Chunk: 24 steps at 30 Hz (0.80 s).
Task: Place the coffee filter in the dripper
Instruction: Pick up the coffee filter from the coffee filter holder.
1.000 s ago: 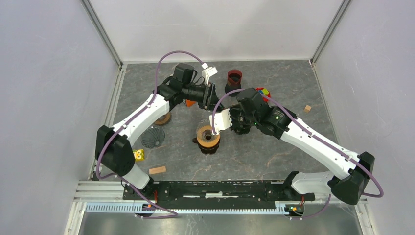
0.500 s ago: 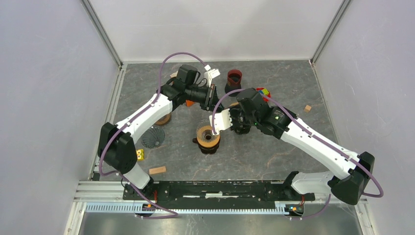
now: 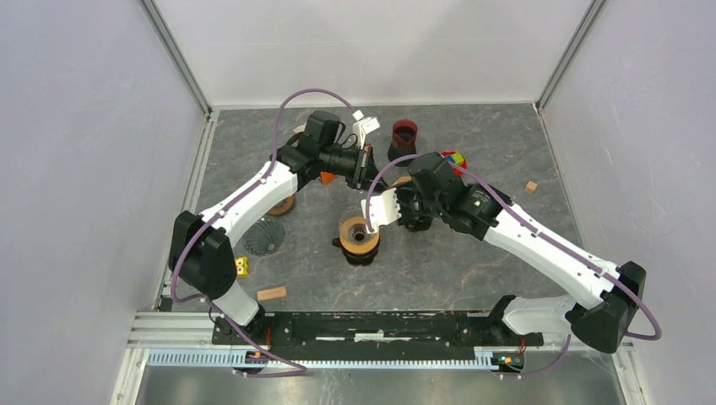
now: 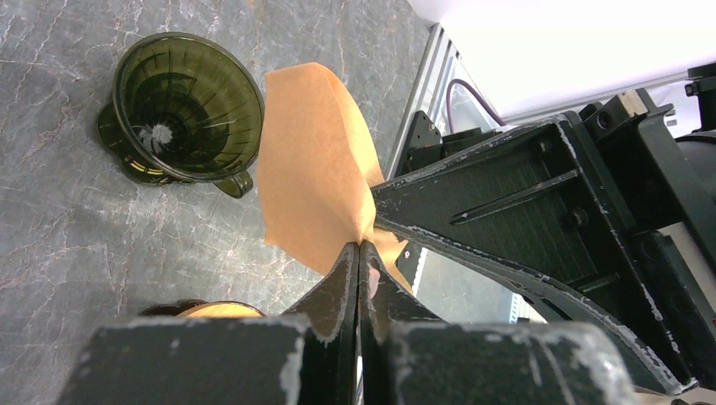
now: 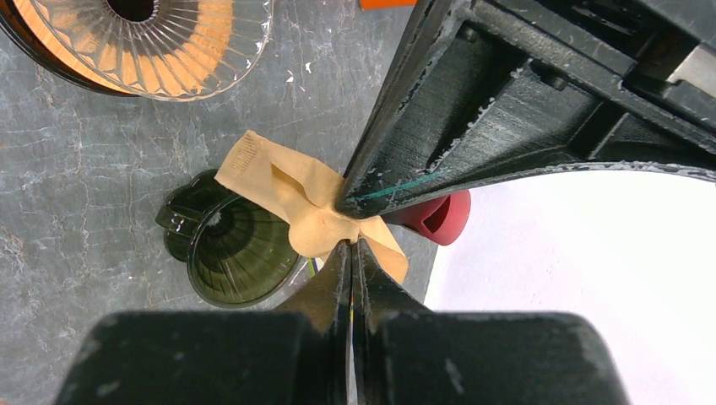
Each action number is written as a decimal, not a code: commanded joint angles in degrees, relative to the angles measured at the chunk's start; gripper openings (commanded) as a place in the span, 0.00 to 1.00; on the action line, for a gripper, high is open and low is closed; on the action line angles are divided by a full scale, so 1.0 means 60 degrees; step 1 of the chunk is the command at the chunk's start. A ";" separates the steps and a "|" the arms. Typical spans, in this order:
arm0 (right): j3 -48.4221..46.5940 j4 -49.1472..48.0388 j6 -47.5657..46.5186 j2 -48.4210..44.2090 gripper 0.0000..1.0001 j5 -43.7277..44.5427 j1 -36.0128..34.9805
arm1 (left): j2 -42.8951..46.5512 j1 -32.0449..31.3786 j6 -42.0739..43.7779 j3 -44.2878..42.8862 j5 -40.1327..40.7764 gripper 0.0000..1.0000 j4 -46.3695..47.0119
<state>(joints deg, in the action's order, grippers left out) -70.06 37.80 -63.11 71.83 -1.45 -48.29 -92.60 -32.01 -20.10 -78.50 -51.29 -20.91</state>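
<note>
My left claw (image 4: 360,246) and right claw (image 5: 350,243) meet near the counter's (image 3: 447,270) middle, both pinching the filter (image 4: 312,160) just beside the dripper (image 4: 181,105). The cup (image 3: 404,135) stands behind, toward the far edge.

From above, my arms (image 3: 473,207) are hiding the filter (image 4: 312,160) and, I think, the dripper (image 4: 181,105) too. In the left wrist view my left fingers (image 4: 338,283) are covering the filter's lower edge. In the right wrist view my left finger (image 5: 439,126) is blocking most of the red cup (image 5: 439,221), and the top edge is cutting off the glass cone (image 5: 160,38).
</note>
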 commanded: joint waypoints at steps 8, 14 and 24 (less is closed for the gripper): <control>0.0151 -0.0018 -0.0131 -0.0302 0.00 0.0040 -0.0044 | 0.0283 0.0281 -0.0653 0.0203 -0.0503 0.02 0.1267; 0.0163 -0.0008 -0.0142 -0.0330 0.00 0.0096 -0.0054 | 0.0395 0.0390 -0.0602 0.0353 -0.0476 0.02 0.1291; 0.0119 0.0411 -0.0191 -0.0330 0.00 -0.0290 -0.0031 | 0.0427 0.0516 -0.0416 0.0368 -0.0162 0.02 0.1373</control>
<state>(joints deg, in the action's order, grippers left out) -69.47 38.89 -63.35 71.18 -1.39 -48.29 -92.42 -29.32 -21.85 -76.42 -52.58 -15.64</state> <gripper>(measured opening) 0.006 0.029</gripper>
